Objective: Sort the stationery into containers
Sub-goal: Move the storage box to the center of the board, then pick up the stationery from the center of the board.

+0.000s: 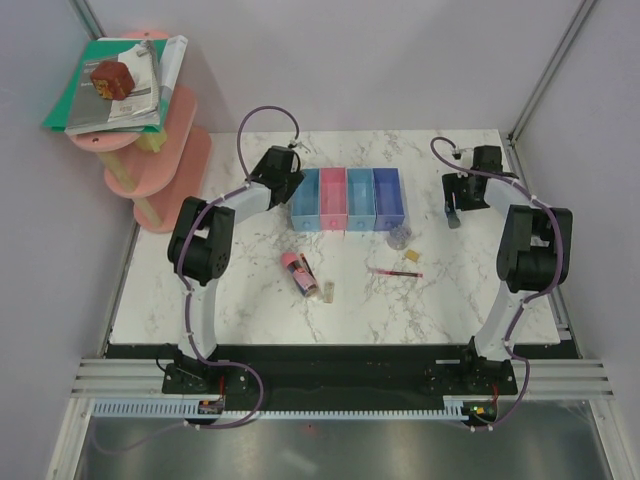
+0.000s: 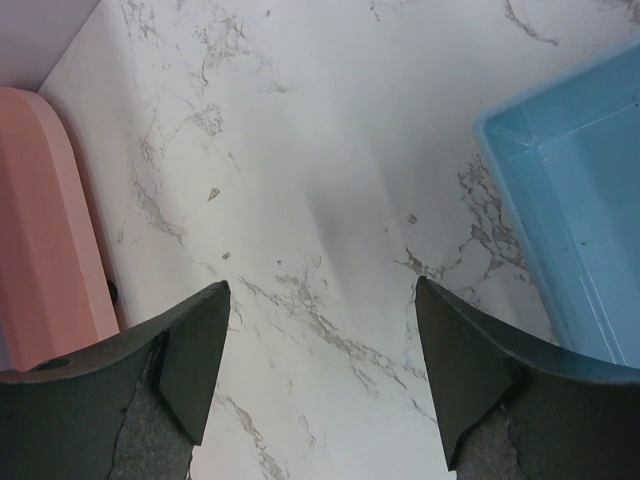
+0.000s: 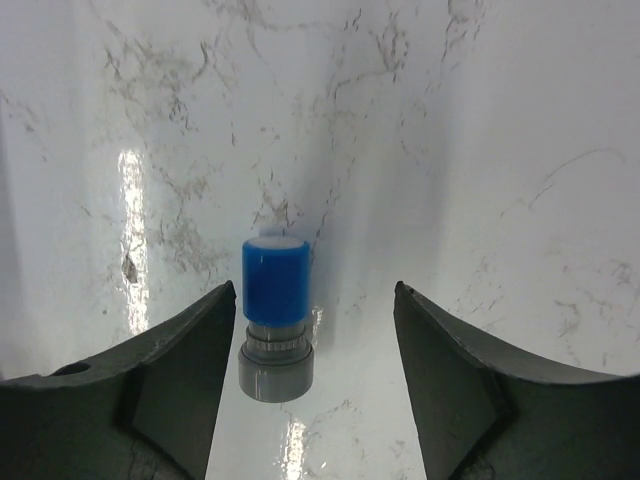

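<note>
Far left, on the table (image 1: 250,310): pink shelf (image 1: 165,150) with a stack of books (image 1: 115,85), no part of the sorting. Next along, left gripper (image 2: 320,340): spread wide, holding nothing, hanging over bare marble between the shelf's edge and the end tray (image 2: 570,200), light blue. Then the full row of four trays (image 1: 347,200) at the back, nothing seen inside from above.

In front of them, loose on the marble: pink-capped tube (image 1: 299,272) with a tan block (image 1: 327,292) just beside it. Then a clear roll (image 1: 399,238), a second tan block (image 1: 411,256) and a red pen (image 1: 395,271), close together.

Far right, apart from the trays: blue-capped cylinder (image 3: 275,320), framed inside the right gripper (image 3: 315,345), part open and touching nothing. Hard to tell whether standing or lying. Probably light, rigid plastic, smooth and round, so liable to roll or squirt out of a skewed pinch. Best taken across the grey ribbed band below the cap, jaws square to its sides.
</note>
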### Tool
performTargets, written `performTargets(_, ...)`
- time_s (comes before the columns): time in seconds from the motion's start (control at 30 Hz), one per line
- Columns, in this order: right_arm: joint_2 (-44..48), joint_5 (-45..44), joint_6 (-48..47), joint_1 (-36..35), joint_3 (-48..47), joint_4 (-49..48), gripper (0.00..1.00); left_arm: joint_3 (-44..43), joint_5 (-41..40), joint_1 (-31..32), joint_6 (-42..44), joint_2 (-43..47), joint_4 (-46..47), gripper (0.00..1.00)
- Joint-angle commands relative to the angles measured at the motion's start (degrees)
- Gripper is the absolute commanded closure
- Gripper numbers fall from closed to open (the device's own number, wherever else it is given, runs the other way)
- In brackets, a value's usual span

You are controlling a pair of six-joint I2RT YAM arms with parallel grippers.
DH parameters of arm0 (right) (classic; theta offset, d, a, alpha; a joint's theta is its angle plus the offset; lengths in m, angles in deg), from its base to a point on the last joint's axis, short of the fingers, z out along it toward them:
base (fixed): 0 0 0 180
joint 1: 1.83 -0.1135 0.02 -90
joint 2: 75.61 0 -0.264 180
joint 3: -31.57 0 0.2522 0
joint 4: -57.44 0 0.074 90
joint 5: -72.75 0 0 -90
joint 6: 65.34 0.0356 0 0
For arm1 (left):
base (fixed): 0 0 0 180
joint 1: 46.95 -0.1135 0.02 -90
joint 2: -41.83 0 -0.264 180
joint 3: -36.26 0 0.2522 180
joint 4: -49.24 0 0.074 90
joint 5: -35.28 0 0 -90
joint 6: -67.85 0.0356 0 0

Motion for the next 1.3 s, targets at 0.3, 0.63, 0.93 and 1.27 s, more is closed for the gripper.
performTargets(0.3,-8.6,1.46,-1.67,-1.47,-9.89,3.44,0.45,5.19,0.09,0.45,1.77,9.55,0.44,0.17)
performTargets(0.63,-7.37,1.99,-3.34,-1.47,-11.73,7.58,0.54,8.19,0.62,0.45,1.59,14.3,-0.53,0.17)
performTargets(0.93,-8.33,0.85,-4.31,-1.65,-17.53,14.52,0.54,9.33,1.15,0.45,1.07,14.92,-0.53,0.17)
performTargets(1.27,-10.71,0.5,-5.1,-1.82,-17.89,15.67,0.56,10.03,1.5,0.54,0.71,15.09,-0.44,0.17)
